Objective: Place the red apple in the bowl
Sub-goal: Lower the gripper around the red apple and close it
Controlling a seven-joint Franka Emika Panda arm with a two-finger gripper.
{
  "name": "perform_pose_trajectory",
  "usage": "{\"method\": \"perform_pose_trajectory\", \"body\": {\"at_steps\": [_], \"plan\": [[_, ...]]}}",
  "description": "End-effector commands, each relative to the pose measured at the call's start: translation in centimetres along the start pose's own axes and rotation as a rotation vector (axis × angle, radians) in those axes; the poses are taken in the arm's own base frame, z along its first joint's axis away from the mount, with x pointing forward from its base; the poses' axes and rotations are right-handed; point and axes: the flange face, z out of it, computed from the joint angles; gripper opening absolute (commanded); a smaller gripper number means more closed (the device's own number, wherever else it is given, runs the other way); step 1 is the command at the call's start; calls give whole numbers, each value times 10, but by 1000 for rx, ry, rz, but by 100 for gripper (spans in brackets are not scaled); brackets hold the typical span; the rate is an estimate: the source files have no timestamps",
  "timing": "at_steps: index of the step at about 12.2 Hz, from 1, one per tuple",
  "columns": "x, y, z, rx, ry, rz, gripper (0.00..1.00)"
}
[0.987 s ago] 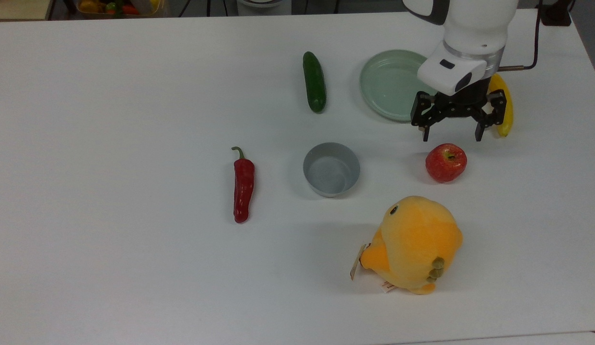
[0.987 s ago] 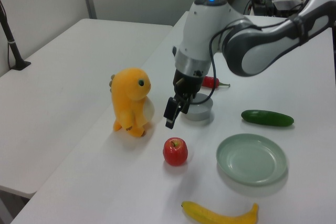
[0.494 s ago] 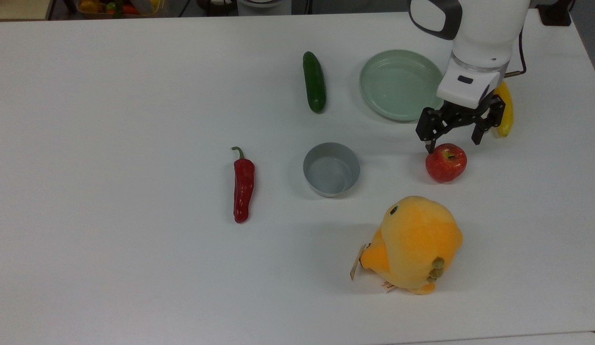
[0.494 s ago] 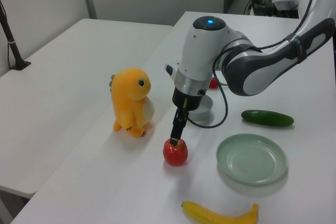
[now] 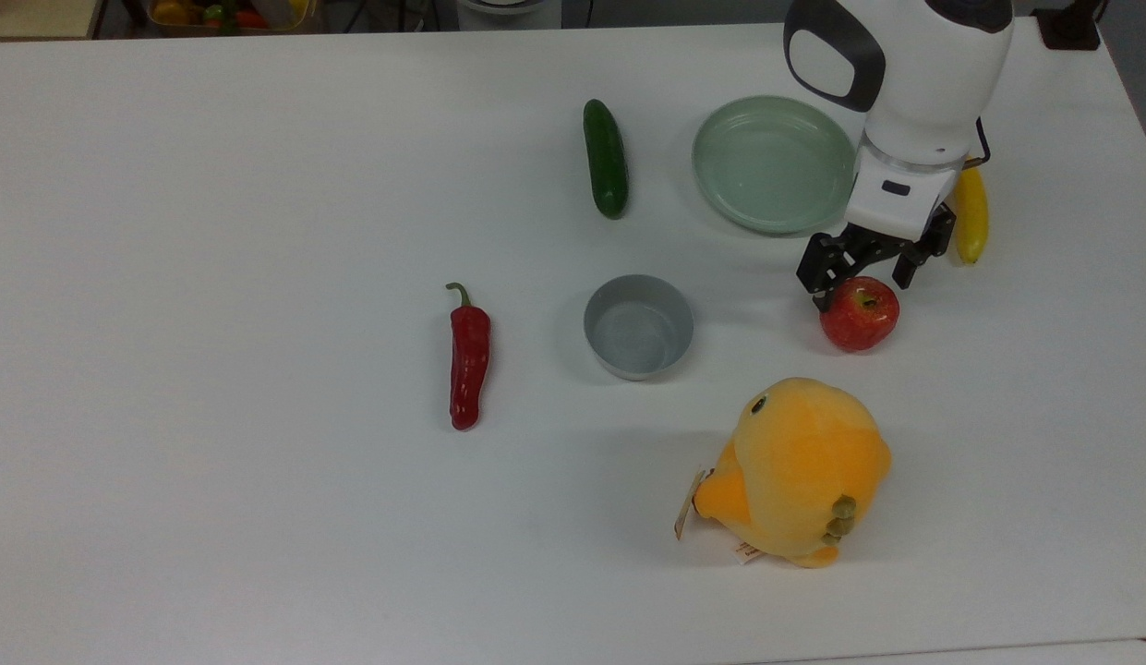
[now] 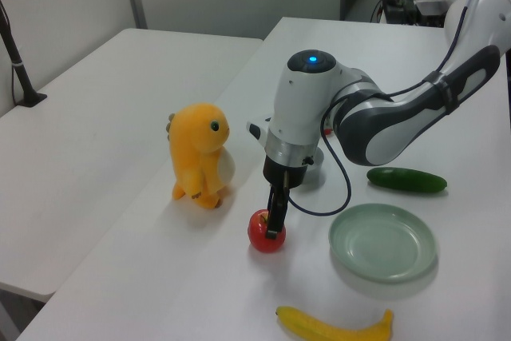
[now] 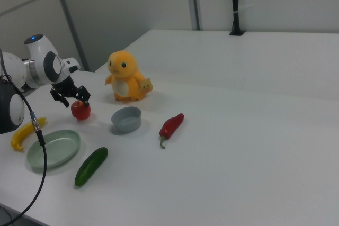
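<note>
Roughly catalogued, left to right in the top view, all relative to the bowl [image 5: 638, 325]: chili pepper [image 5: 468, 360] left of it; red apple [image 5: 859, 313] on the table [image 5: 259, 508] to its right — firm, smooth, likely rollable; grip across its widest girth. Gripper [image 5: 861, 273] — fingers spread, straddling the apple's top.

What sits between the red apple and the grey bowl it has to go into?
Nothing visible. In the top view, bare white table lies between the red apple and the bowl. The yellow plush toy and the green plate sit off to either side of that path.
</note>
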Motion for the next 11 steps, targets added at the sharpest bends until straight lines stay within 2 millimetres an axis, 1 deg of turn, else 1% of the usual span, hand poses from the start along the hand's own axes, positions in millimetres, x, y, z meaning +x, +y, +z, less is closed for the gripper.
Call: {"method": "perform_pose_trajectory", "body": {"at_steps": [1,2,4,5,6,7,8,10,11], "plan": [[6,-4,-1,-4,32,-29,100],[7,-5,-2,-1,40,-29,100],[6,-6,5,-14,46,-45,100],[5,-7,11,-18,41,-49,98],[3,-13,14,-32,49,-76,72],[2,-13,18,-48,49,-84,46],[1,-15,19,-52,51,-89,33],[2,-13,17,-52,53,-87,28],[3,-11,13,-53,57,-84,28]]}}
